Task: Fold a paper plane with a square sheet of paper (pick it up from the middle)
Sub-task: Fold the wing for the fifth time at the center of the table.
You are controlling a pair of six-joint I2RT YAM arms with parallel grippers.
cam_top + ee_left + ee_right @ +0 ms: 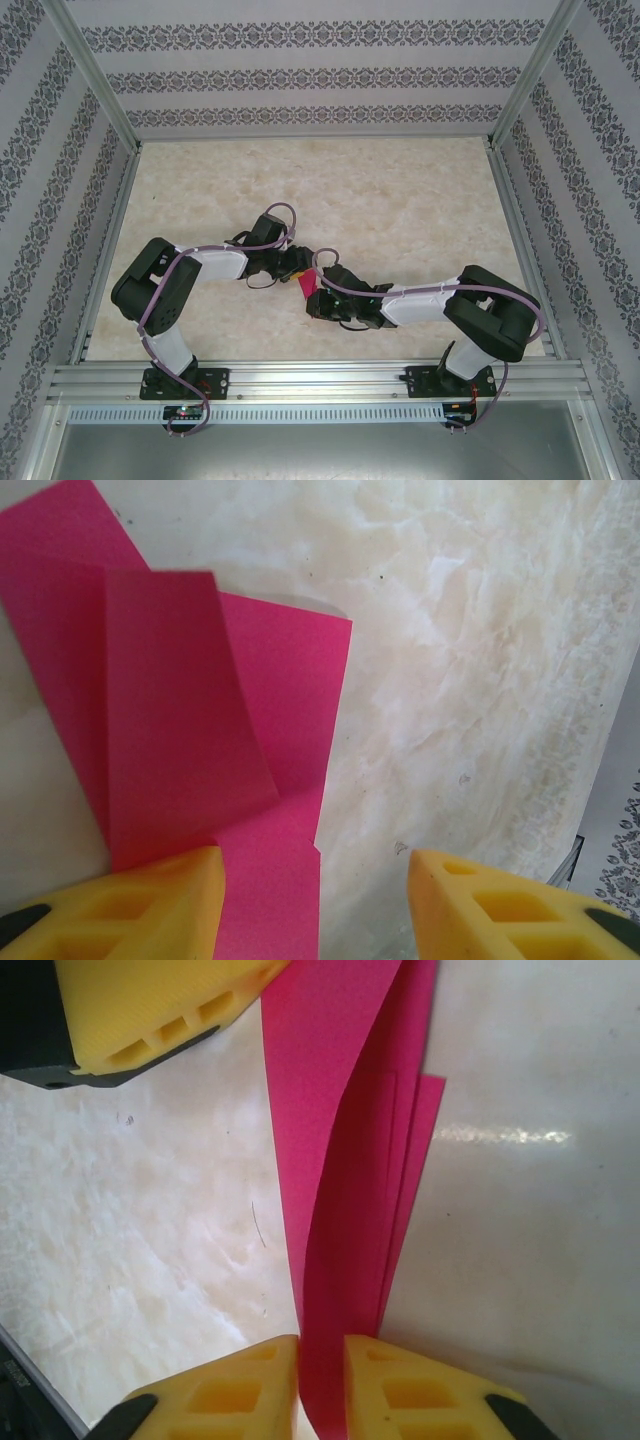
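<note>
Yellow-fingered right tool (320, 1348) is closing on the near end of the folded pink sheet of paper (345, 1160). The paper's long axis runs straight ahead from the fingertips, pointing at the left tool (315, 855). That tool is released, one finger beside the paper, over the worktop (480, 680).

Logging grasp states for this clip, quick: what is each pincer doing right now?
Left pincer: open, over the pink paper.
Right pincer: part open, closing on the pink paper.
</note>
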